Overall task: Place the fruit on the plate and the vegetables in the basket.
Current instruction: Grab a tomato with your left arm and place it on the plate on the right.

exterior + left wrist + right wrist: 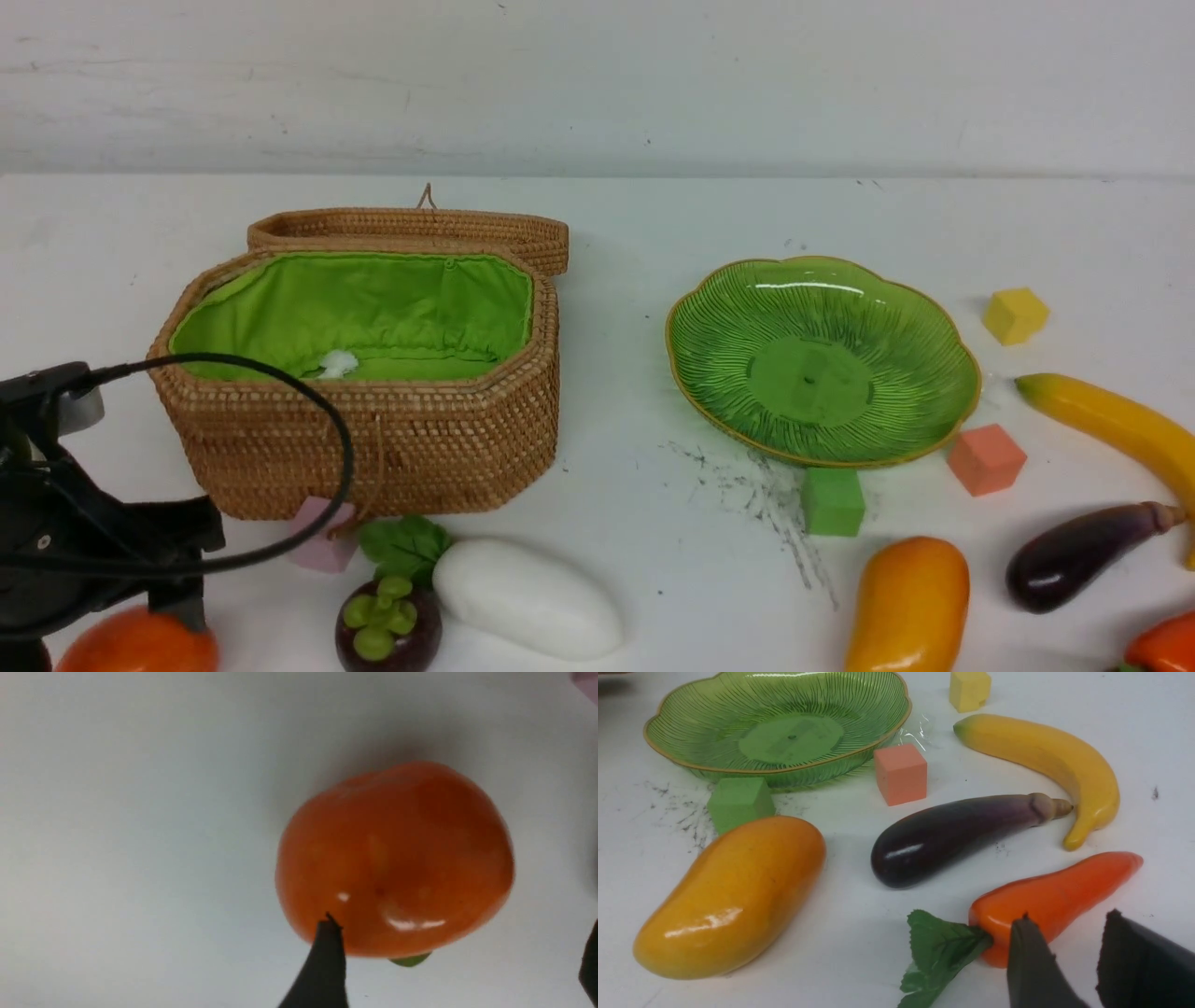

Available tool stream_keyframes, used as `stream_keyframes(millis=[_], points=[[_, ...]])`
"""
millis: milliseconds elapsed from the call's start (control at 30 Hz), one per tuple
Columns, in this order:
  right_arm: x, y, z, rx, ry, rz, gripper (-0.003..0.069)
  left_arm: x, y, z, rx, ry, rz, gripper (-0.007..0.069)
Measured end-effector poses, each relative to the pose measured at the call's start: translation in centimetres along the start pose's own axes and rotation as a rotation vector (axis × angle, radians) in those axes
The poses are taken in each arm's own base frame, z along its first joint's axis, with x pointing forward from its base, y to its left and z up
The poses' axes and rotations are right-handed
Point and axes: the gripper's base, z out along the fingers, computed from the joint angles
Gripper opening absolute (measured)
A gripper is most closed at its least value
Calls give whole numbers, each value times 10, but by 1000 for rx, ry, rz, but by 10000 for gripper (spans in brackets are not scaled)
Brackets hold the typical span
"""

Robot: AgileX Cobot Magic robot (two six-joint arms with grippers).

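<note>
- Front view: the plate (822, 448) lies with its bowl bare, ready for fruit; the basket (467, 448) stands to its left, lid (532, 245) tipped back, probably so vegetables can go straight in.
- Left of the plate and nearer the robot lie the radish (527, 597), the mangosteen (387, 625) and, farthest left, the persimmon (140, 644). The left gripper (107, 627) is over the persimmon, likely because that arm reaches this side most easily.
- Left wrist view: its fingers are spread wide, released, one to each side of the persimmon, clasping nothing. That spacing seems meant to let the round fruit fit between them; closing looks like the next step, before a carry rightward to the plate.
- Right wrist view: nearer the robot than the plate lies the mango (733, 900); the eggplant (952, 835), banana (1045, 756) and pepper (1055, 896) are on its right side. The right gripper (1069, 917) has its fingers parted with nothing grasped, presumably waiting near the pepper.
</note>
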Motion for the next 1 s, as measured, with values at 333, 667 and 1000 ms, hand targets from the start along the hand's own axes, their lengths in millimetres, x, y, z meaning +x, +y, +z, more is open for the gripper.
stream_keyframes(millis=[333, 667, 1000], points=[[0, 0, 0, 0, 0, 0, 243, -14, 4, 61, -165, -33, -14, 636], [0, 0, 0, 0, 0, 0, 243, -19, -1, 78, -145, -37, -5, 498], [0, 0, 0, 0, 0, 0, 243, -32, -1, 23, -137, -93, -43, 518]])
